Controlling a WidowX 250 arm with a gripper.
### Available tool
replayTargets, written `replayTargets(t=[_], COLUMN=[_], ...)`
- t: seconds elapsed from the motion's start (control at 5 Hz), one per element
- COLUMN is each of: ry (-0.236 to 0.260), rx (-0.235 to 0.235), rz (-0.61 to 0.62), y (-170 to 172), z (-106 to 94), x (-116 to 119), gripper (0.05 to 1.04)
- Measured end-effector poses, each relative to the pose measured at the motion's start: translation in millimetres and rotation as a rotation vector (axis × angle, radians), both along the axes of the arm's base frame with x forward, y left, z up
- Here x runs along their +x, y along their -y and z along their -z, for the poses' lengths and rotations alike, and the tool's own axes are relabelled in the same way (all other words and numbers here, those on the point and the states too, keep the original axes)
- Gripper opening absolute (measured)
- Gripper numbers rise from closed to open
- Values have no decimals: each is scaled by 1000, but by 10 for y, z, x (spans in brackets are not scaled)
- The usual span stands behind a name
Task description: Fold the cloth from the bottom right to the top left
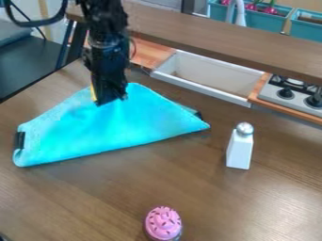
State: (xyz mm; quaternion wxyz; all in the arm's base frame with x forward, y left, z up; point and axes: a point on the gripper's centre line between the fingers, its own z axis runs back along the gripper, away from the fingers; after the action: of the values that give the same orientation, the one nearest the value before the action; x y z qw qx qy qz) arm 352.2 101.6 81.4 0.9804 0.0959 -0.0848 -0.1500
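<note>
Cupcake (164, 223) with pink top is sitting nearest on wooden table (75, 197). White shaker (239, 149) is standing upright, apart from blue cloth (107, 129), which is in rough triangle shape, long edge facing near side. Gripper (108, 100) is hanging at cloth's far part; can't tell if apart or together. Sink (211, 77) is sitting beyond, beside stove (290, 94).

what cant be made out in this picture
All in the camera view:
- patch of cloth, behind the gripper
- layers beneath the cloth's top, covered by it
- base of the pink-topped cupcake, cut by the bottom edge
- rest of the stove, cut by the right edge
</note>
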Motion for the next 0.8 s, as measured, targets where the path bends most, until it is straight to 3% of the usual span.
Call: replayTargets(t=[0.8], ry=[-62], rx=[-5], rz=[11], y=[-467], z=[-84], x=[591], gripper=[49])
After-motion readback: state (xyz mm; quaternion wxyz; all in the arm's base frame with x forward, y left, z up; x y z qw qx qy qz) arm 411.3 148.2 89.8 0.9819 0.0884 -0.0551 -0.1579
